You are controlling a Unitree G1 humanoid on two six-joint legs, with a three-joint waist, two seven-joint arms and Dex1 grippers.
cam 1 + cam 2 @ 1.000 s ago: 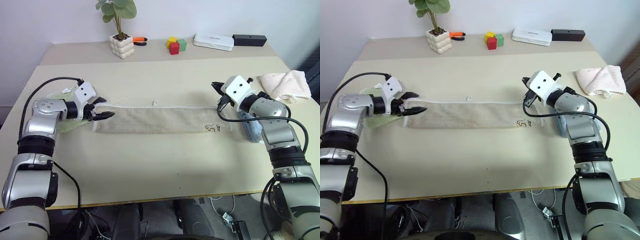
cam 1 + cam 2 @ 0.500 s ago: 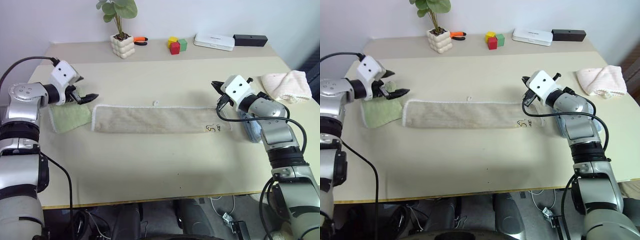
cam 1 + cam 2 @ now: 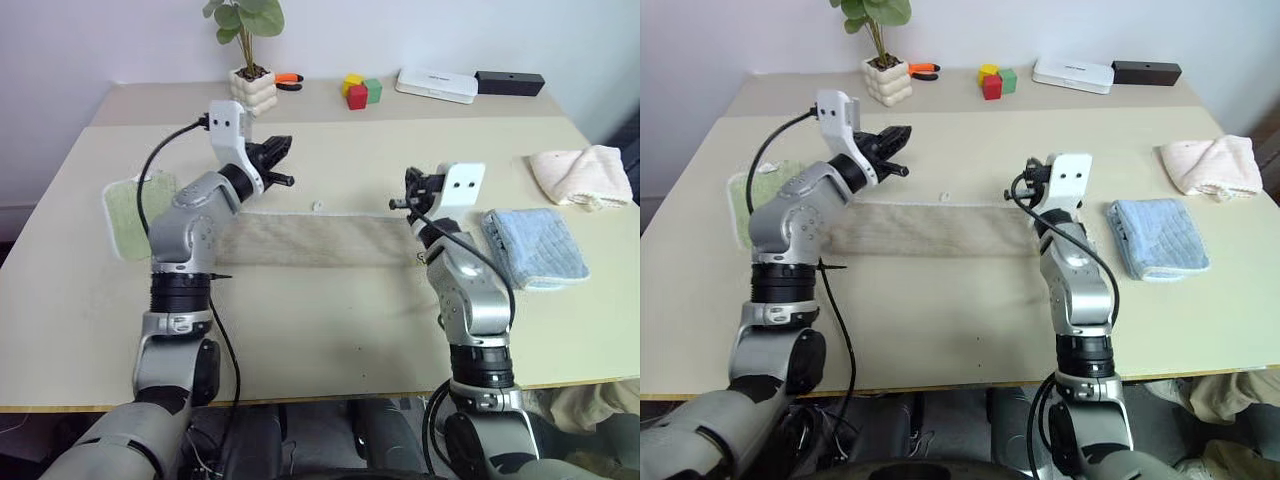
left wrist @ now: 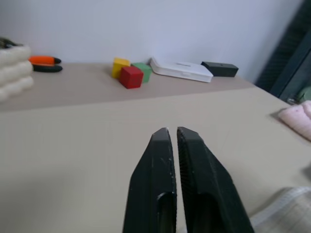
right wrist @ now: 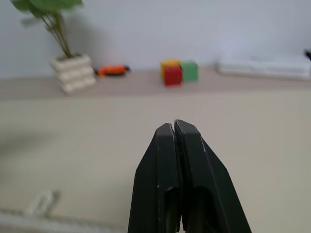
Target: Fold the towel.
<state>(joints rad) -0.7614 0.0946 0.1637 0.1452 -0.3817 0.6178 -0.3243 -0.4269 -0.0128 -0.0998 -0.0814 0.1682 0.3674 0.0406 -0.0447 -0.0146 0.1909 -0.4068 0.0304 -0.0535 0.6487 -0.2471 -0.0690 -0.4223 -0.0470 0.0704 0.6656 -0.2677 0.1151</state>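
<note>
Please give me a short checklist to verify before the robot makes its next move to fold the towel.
1. Towel lies flat as a long strip on the table: ok.
2. Left gripper shut, holding nothing: ok.
3. Right gripper shut, holding nothing: ok.
4. Towel's ends free to grasp: cannot tell, the arms cover them.
5. Blue cloth and green cloth lie apart from the towel: ok.
6. A gripper open for a grasp: not ok.
</note>
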